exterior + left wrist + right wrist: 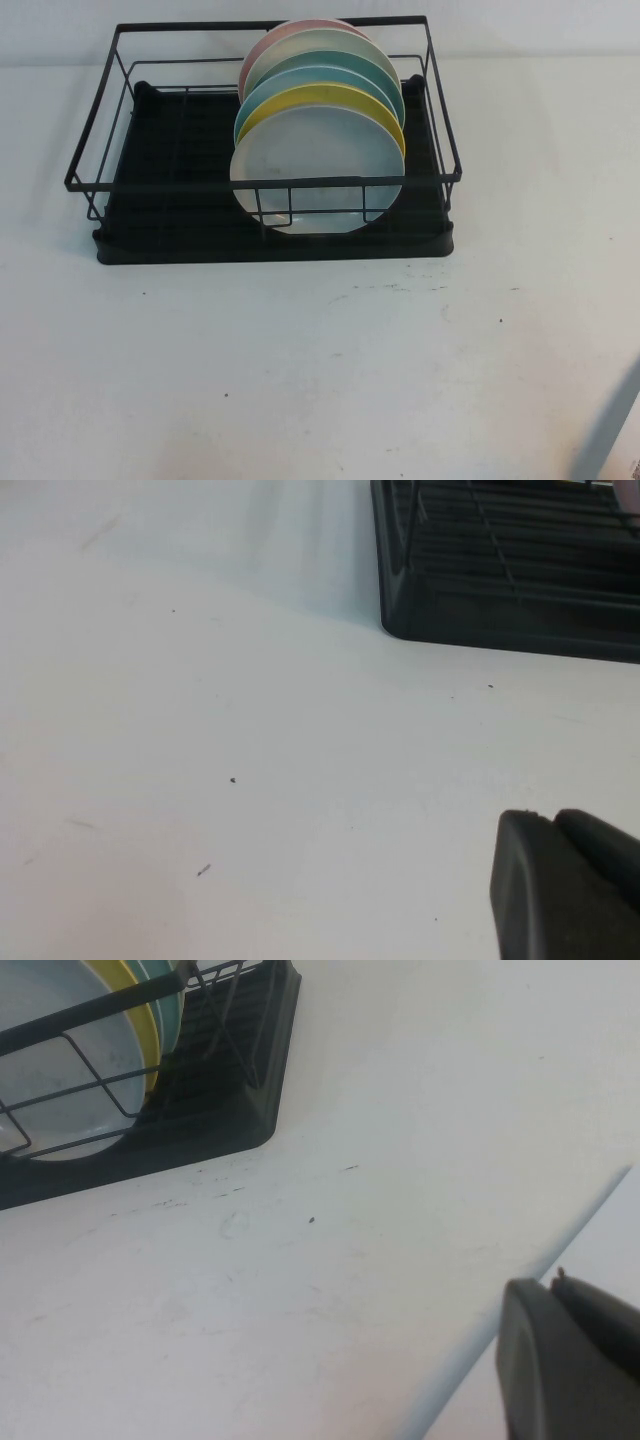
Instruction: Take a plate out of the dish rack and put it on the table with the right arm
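Only a dark corner of the left gripper [565,885] shows, cut off; likewise the right gripper [570,1360]. Rear plates [330,60] hide behind the front plate [318,170].

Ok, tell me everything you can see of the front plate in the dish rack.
The plate is round, pale grey-blue, whitish in the glare, with a low raised rim; it looks like glazed ceramic or plastic. It stands on edge at the front of a row, face toward the camera, in the right half of the dish rack. A yellow plate stands right behind it. The rack's front wires cross its lower part, and its bottom edge sits at the black tray base. Neither claw touches it.
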Controlling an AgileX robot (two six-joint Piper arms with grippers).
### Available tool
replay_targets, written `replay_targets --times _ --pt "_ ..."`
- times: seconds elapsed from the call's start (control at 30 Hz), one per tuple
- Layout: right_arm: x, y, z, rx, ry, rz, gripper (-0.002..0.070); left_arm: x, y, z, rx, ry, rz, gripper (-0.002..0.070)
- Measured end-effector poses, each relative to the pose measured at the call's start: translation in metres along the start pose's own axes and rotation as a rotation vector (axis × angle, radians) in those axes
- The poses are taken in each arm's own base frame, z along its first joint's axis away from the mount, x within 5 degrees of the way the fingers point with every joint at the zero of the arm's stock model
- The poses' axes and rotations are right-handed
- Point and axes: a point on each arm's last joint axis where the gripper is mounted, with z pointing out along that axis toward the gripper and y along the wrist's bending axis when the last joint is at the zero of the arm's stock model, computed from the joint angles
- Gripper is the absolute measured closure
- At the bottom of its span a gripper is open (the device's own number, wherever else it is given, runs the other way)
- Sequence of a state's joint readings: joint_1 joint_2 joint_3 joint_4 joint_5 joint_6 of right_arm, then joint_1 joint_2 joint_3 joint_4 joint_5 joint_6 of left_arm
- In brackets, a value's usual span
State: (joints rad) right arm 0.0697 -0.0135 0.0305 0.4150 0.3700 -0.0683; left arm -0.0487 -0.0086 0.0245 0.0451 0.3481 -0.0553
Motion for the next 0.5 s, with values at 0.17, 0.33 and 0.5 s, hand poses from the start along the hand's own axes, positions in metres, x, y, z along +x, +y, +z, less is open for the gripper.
replay_targets --times 0.17,0.33,0.5 --pt "0.0 0.0 0.0 0.0 0.0 0.0 0.0696 0.0 0.0 0.0 0.0 0.0 0.0 0.0678" --pt "0.0 0.0 0.0 0.0 0.0 0.0 0.0696 0.0 0.0 0.0 0.0 0.0 0.0 0.0678" --pt "-0.0002 -0.0007 0.0 0.008 -0.002 -0.058 0.0696 0.0 0.0 0.0 0.0 0.0 0.0 0.0678"
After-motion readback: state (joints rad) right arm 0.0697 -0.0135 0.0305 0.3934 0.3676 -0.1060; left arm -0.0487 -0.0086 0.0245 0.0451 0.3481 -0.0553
